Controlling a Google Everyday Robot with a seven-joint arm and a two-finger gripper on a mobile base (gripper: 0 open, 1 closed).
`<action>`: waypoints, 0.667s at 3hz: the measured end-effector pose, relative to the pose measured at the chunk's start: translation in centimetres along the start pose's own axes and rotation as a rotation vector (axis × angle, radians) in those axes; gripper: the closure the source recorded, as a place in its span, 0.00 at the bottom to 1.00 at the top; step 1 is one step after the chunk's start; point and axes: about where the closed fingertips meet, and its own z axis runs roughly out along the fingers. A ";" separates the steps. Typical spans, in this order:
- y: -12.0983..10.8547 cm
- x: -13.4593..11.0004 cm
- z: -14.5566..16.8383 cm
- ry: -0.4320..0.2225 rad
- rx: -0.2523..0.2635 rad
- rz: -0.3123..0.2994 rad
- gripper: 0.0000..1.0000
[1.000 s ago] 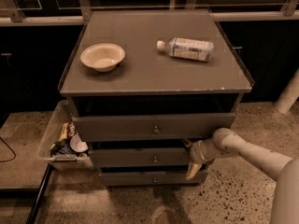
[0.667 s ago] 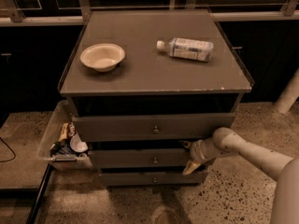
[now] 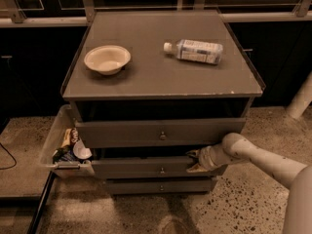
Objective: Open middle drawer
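- The grey drawer unit [image 3: 161, 110] fills the middle of the view and stands on a speckled floor [image 3: 243, 204]. Three grey drawer fronts are stacked down its front.
- Its flat tabletop [image 3: 161, 74] carries two things, set well apart.
- The pale robot arm [image 3: 263, 160] comes in from the lower right corner and slants up and left towards the drawer fronts.
- The top drawer [image 3: 122, 133] has the widest front, with a dark gap above it.
- The middle drawer [image 3: 136, 167] sits just below the top one. A narrow dark slot shows along its upper edge, and its front stands a little forward of the front beneath.
- The bottom drawer [image 3: 161, 185] has the narrowest front and lies lowest, partly in shadow.
- A clear plastic bin [image 3: 51, 140] sits against the unit's left side, level with the upper two drawers. It holds snack packets and a small white cup-shaped item.
- A clear water bottle [image 3: 195, 50] with a white cap lies on its side at the back right of the tabletop, cap pointing left.
- A cream bowl [image 3: 107, 59] stands upright at the left of the tabletop.
- The gripper [image 3: 194, 161] is at the right end of the middle drawer's front, against its upper edge. I cannot tell whether it clasps the front or only rests there.
- A small round knob [image 3: 162, 170] marks the centre of the middle drawer, left of the gripper and apart from it.
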 end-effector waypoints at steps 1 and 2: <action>0.0 0.0 0.0 0.000 0.000 0.000 0.62; 0.0 0.0 0.0 0.000 0.000 0.000 0.39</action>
